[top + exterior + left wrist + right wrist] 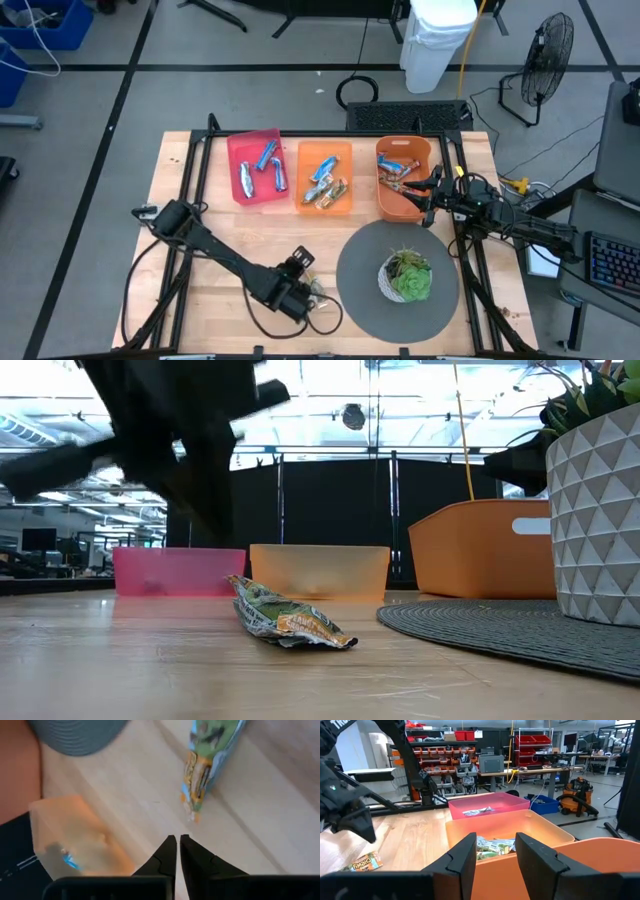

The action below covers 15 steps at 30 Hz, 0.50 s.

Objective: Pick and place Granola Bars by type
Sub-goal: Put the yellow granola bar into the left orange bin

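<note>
While above the green-gold bar, left end effector closed, empty; right end effector open.

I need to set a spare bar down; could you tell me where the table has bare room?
Free: the wood left of the pink bin, and between the bins and the grey mat. Crowded: around the left gripper, beside the loose granola bar.
</note>
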Motion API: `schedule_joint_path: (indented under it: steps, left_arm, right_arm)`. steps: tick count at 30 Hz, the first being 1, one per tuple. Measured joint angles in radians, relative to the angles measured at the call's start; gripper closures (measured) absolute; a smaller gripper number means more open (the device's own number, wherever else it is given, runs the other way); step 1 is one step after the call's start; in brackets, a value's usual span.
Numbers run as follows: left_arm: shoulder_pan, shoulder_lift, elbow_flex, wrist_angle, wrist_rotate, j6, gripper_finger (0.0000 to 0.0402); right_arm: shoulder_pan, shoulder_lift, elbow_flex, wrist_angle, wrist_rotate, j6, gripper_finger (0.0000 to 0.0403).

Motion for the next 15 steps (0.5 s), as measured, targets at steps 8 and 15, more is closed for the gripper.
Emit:
schedule_joint_path:
  steps: [8,15]
  left_arm:
    - [0.022,0.009,-0.001,0.038,-0.005,-0.034,0.0291]
    - [0.015,0.009,0.000,0.056,0.061,-0.036,0.0233]
  right_arm:
    - [0.000,0.000,0.000,0.000,0.000,0.000,0.0275]
    - [0.000,0.000,0.000,0.000,0.000,0.000,0.0275]
